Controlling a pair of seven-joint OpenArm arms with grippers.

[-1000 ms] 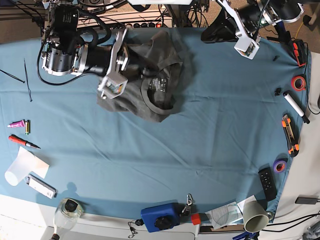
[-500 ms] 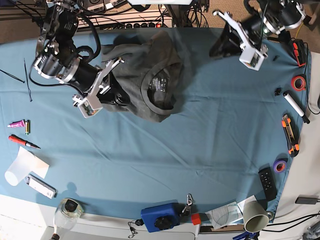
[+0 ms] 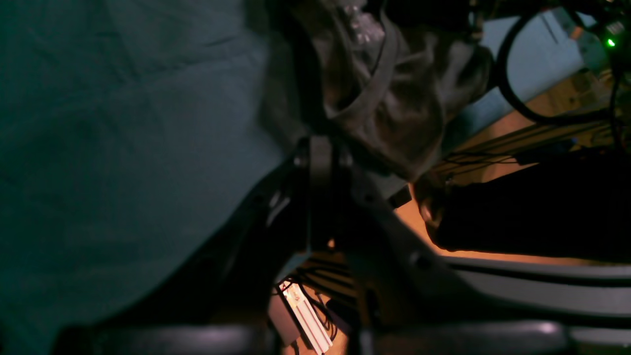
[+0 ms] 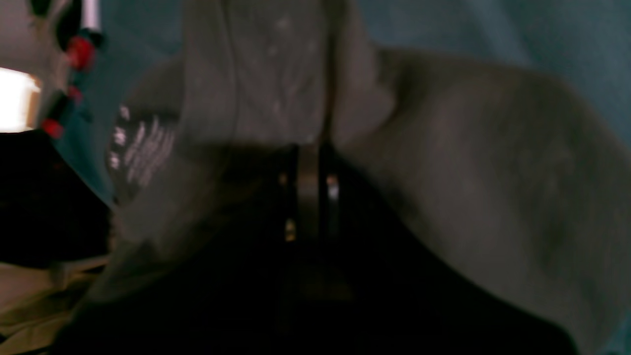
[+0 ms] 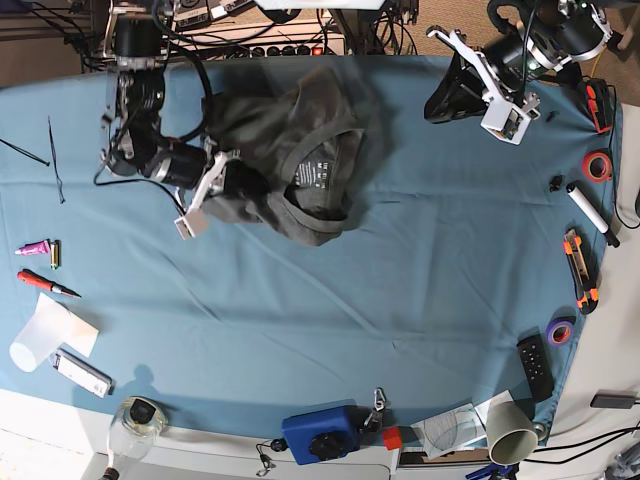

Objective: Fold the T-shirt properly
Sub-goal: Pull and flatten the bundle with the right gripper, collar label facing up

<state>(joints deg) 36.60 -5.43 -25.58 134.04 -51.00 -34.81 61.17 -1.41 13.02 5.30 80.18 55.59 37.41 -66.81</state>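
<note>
Bare tablecloth mid-table; tools crowd edges.

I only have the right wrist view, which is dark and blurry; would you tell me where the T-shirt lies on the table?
Observer: The T-shirt lies bunched near the far edge of the blue tablecloth, collar toward the near side.
Operator: Thank you. Where is the right gripper relative to it?
Observer: The right gripper is at the shirt's edge, on the base view's left, its jaws shut but empty.
Operator: And the other arm?
Observer: The left gripper sits apart from the shirt, on the base view's right, holding nothing.
</note>
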